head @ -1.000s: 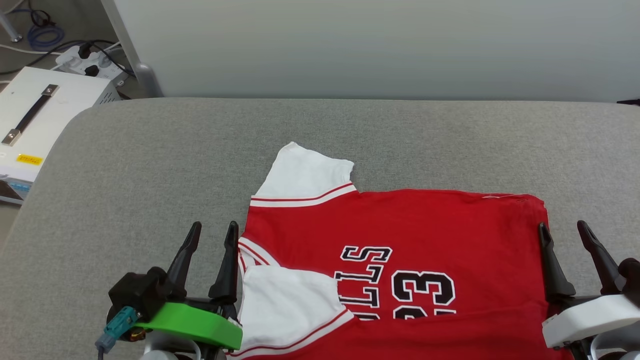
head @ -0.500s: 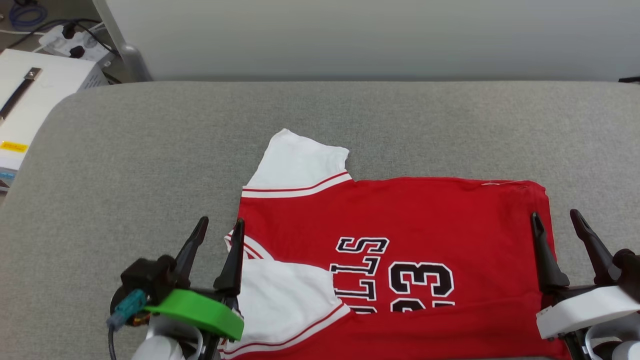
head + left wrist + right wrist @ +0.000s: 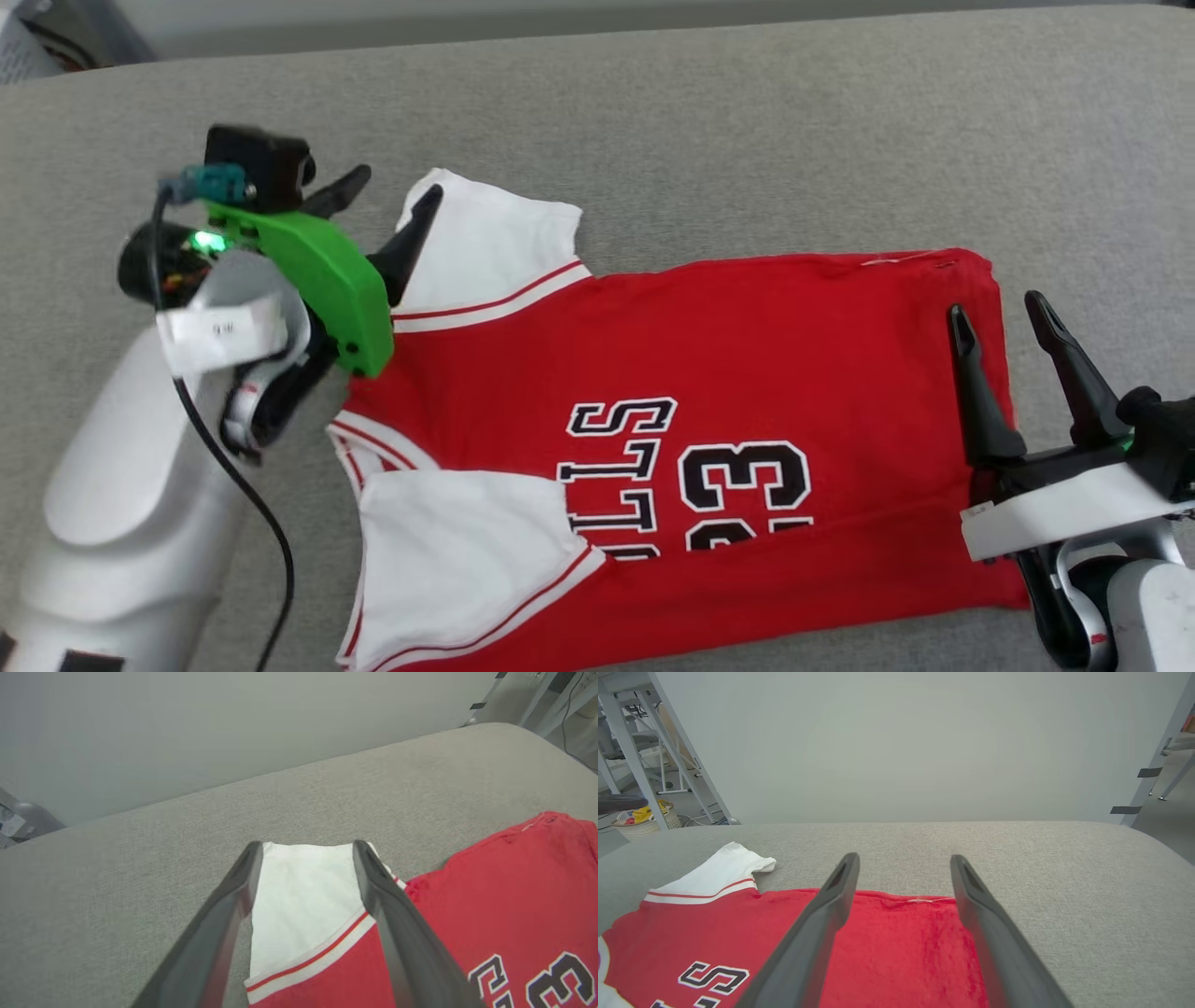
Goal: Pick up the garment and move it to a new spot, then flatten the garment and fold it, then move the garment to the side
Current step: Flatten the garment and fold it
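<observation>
While the shirt (image 3: 728, 373) lies spread face up on the grey cushion (image 3: 747, 121), its neck end points to the robot's left and its hem to the right. Nearest the robot, one white sleeve (image 3: 457, 560) is turned in over the chest and covers the start of the black lettering (image 3: 691, 476). A crease runs along the red cloth close to the near edge, cutting off the bottom of the "23".

At the hem, the right gripper (image 3: 994, 304) stands released, its fingers wide apart with nothing between them. In the head view its inner finger is over the red cloth and its outer finger over the bare grey just past the hem. Whether either tip touches the cloth cannot be told.

Further back on the left, the left gripper (image 3: 397, 182) sits ahead of a green mount (image 3: 322, 271). It is also released and holds nothing. Its fingers point at the far sleeve (image 3: 485, 243), and in the left wrist view that white sleeve lies flat between the two spread fingers, with its red-striped trim nearer the wrist. A black cable (image 3: 243, 495) hangs beside the pale left forearm.

Beyond the shirt, bare cushion reaches to a plain pale wall (image 3: 896, 742). In the right wrist view metal legs (image 3: 686, 751) and a basket (image 3: 642, 821) stand off to the side.
</observation>
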Robot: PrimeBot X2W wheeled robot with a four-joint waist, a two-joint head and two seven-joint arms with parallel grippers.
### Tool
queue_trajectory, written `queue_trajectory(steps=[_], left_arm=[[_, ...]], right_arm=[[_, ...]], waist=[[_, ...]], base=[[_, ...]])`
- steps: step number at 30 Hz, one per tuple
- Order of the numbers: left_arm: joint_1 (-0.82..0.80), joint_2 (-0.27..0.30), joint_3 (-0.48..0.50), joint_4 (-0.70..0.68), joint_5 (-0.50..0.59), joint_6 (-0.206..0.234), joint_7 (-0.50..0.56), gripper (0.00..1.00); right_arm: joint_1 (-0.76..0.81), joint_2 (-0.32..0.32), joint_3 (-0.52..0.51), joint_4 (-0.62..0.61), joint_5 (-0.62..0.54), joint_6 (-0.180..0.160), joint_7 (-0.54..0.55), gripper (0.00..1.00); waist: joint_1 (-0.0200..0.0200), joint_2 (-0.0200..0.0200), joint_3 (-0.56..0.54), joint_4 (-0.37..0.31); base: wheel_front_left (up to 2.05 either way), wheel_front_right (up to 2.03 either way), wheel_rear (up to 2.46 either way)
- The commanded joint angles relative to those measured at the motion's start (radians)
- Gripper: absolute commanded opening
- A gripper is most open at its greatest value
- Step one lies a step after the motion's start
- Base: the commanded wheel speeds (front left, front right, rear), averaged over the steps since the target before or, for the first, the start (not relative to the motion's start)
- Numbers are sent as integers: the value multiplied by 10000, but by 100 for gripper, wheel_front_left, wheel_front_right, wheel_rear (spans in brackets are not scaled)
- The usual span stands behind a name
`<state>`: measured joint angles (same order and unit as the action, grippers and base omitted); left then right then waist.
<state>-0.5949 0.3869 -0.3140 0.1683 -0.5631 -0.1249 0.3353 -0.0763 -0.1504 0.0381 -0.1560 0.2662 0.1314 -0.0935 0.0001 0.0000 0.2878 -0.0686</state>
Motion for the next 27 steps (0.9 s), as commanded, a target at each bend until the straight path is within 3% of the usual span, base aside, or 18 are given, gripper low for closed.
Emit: queue_trajectory(steps=[1,5,11,16,23,24,25,26,27], left_arm=[[-532,360,-174,183,-110,-51,507,100],[-1898,1099,-626,910,-831,-54,2244,100],[-3318,1608,-864,2217,-1543,-56,4185,100],[-3947,1785,-887,3366,-1630,58,4979,100],[-4015,2129,-1240,4783,-1194,95,4960,100],[-3953,2132,-1262,4877,-1243,84,5011,71],[-3868,2129,-1290,4980,-1311,68,5041,8],[-3829,2121,-1308,5017,-1347,59,5053,0],[-3761,2091,-1359,5059,-1427,37,5081,0]], right_arm=[[-216,62,55,-3,-84,-7,-97,100],[-461,173,278,6,-67,-7,-252,100],[-736,315,655,133,-49,-7,-477,100],[-908,393,888,295,-39,-7,-635,100],[-967,434,1041,525,-7,-7,-809,100],[-965,431,1042,539,-5,-7,-814,100],[-970,425,1022,554,-3,-7,-817,100],[-974,421,1006,559,-2,-7,-817,100],[-982,408,961,562,-5,-7,-810,100]], waist=[[-1,0,720,-830],[-1,0,1132,-1290],[-1,0,1661,-1831],[-1,0,1943,-2155],[-1,0,2076,-2411],[-1,0,2071,-2409],[-1,0,2060,-2393],[-1,0,2054,-2379],[-1,0,2041,-2333]], base=[[0,0,0],[0,0,0],[0,0,0],[0,0,0],[0,0,0],[0,0,0],[0,0,0],[0,0,0],[0,0,0]])
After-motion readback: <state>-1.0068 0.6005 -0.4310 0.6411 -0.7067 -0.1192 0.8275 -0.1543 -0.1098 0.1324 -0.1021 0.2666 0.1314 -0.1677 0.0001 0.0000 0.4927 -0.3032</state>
